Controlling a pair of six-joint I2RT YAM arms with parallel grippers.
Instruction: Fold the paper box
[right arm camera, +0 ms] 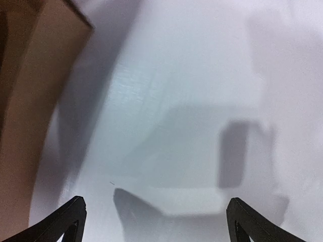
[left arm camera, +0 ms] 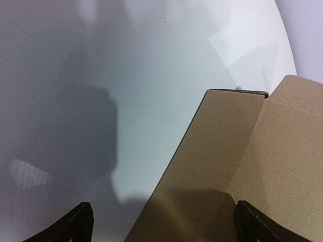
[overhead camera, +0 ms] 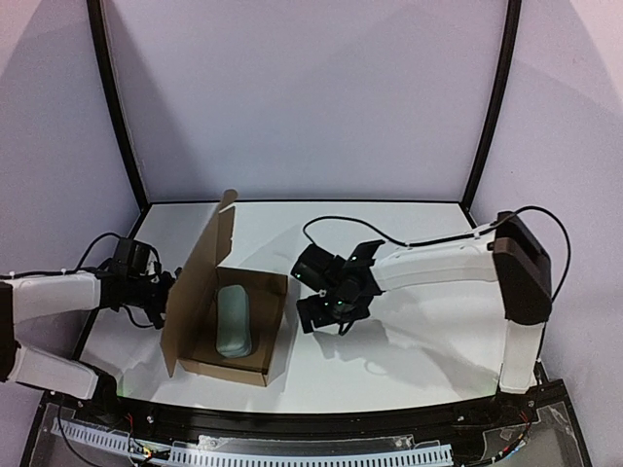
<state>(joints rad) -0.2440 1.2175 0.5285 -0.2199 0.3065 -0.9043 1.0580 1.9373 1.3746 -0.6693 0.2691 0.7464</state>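
Looking down, we see the paper box [overhead camera: 275,329] on the counter [overhead camera: 419,336], lid [overhead camera: 200,282] upright, with the released left end effector [overhead camera: 164,292] just behind that lid and the released right end effector [overhead camera: 305,290] apart; an unbraced push might slide it instead of folding.

A smooth white tabletop [overhead camera: 409,360] with a thin black far edge carries a plain brown corrugated cardboard box [overhead camera: 200,287]. The box sits left of centre, towards the near edge, its open tray flat on the surface and a tall flap standing up along its left side. Soft grey shadows cross the bare white beside it.
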